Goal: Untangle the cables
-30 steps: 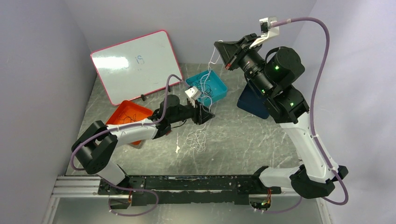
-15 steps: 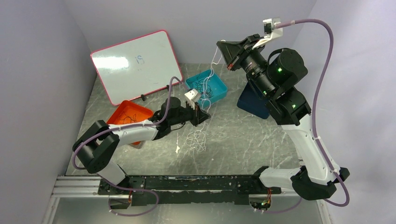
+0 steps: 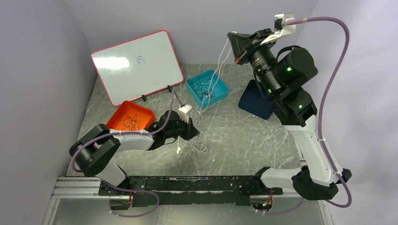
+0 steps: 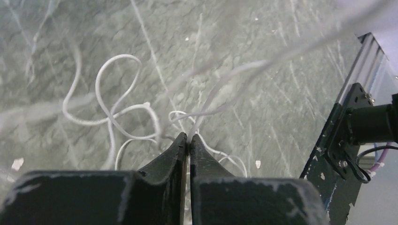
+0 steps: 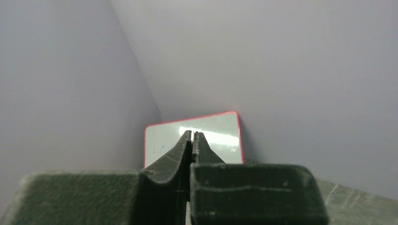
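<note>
A white cable lies in a loose pile [image 3: 201,143] on the grey table, and its strands [image 3: 220,63] rise to my right gripper [image 3: 230,36]. That gripper is held high, shut on the white cable; a white bit shows between its tips [image 5: 193,134]. My left gripper [image 3: 194,133] is low at the pile, shut on a white cable strand [image 4: 188,136]. White loops [image 4: 112,108] lie on the table just beyond it. Dark cables [image 3: 202,88] lie in a teal tray [image 3: 221,89]. Dark cables [image 3: 129,118] lie in an orange tray [image 3: 143,111].
A red-framed whiteboard [image 3: 136,65] leans at the back left and also shows in the right wrist view [image 5: 220,136]. A dark blue tray [image 3: 253,102] sits under the right arm. Purple walls close in the left, back and right. The black base rail [image 3: 197,183] runs along the near edge.
My left gripper has come down and nearer, to the table at the white pile. My right gripper has moved up and to the right, drawing the white strands longer.
</note>
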Action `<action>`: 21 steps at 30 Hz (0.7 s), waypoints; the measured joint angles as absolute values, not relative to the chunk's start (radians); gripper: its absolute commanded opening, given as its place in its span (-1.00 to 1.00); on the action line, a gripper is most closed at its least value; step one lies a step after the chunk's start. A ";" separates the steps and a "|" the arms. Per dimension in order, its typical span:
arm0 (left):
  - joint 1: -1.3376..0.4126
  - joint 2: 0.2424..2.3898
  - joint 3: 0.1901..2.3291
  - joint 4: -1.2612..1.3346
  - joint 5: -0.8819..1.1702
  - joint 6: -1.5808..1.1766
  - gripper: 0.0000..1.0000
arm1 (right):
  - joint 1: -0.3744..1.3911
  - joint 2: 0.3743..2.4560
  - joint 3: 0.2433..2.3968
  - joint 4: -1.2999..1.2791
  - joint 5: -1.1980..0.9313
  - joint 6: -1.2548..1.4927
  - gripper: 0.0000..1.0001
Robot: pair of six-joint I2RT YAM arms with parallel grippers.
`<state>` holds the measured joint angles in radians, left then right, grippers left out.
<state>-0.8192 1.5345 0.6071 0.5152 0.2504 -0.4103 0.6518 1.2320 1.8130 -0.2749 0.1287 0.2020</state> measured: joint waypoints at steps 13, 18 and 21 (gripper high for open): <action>-0.820 1.605 0.594 0.440 0.119 -0.531 -0.86 | 0.652 1.259 2.015 -0.244 0.292 0.023 -1.00; -0.820 1.608 0.594 0.420 0.086 -0.559 -0.86 | 0.652 1.266 2.030 -0.244 0.348 -0.035 -1.00; -0.820 1.618 0.594 0.403 0.065 -0.570 -0.86 | 0.652 1.285 2.066 -0.234 0.388 -0.085 -1.00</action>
<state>-0.8200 1.6180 0.5938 0.4030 0.0654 -0.5705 0.6518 1.2846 2.0659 -0.2337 0.3878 -0.0849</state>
